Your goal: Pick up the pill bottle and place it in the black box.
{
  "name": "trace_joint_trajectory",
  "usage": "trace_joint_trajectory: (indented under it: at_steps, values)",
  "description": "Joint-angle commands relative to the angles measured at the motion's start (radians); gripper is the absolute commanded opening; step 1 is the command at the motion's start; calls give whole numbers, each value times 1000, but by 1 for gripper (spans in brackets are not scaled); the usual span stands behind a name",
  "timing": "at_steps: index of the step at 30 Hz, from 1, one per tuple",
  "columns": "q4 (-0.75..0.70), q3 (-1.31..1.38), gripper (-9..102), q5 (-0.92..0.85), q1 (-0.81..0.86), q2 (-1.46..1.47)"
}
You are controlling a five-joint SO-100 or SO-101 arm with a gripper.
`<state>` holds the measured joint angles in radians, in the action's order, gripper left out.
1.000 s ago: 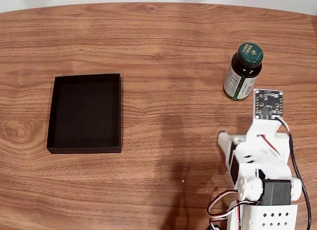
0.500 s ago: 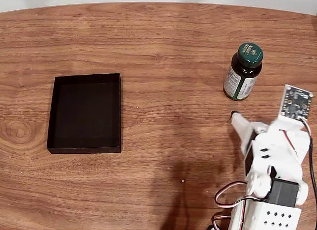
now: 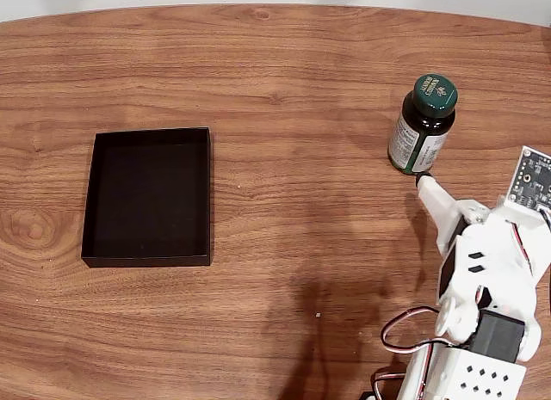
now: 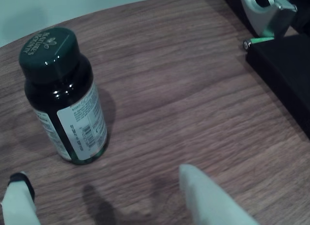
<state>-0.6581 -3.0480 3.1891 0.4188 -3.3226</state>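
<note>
The pill bottle (image 3: 421, 125) stands upright at the table's right rear, dark glass with a green cap and a white-and-green label. In the wrist view the pill bottle (image 4: 65, 97) is at the left, just beyond my fingers. My gripper (image 3: 448, 192) is open, and its black-tipped finger (image 3: 425, 183) reaches almost to the bottle's base. The wrist view shows the gripper (image 4: 102, 180) with both pale fingers wide apart and nothing between them. The black box (image 3: 148, 198) lies far to the left, with nothing in it.
The arm's white body and base (image 3: 478, 331) fill the lower right corner of the fixed view. In the wrist view a dark block (image 4: 286, 75) and a metal clamp-like part (image 4: 266, 12) sit at the right edge. Bare wood lies between bottle and box.
The arm has swung to the right and stretched forward. Its fingertip went from the middle right of the table to just short of the bottle's base. Bottle and box have not moved.
</note>
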Motion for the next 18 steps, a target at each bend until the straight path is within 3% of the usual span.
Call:
trace_joint_trajectory:
  at_steps: [1,13,18]
  values:
    - [51,18,37,11,-18,-15]
    - [190,18,37,120,-94,57]
    - [390,18,37,120,-124,241]
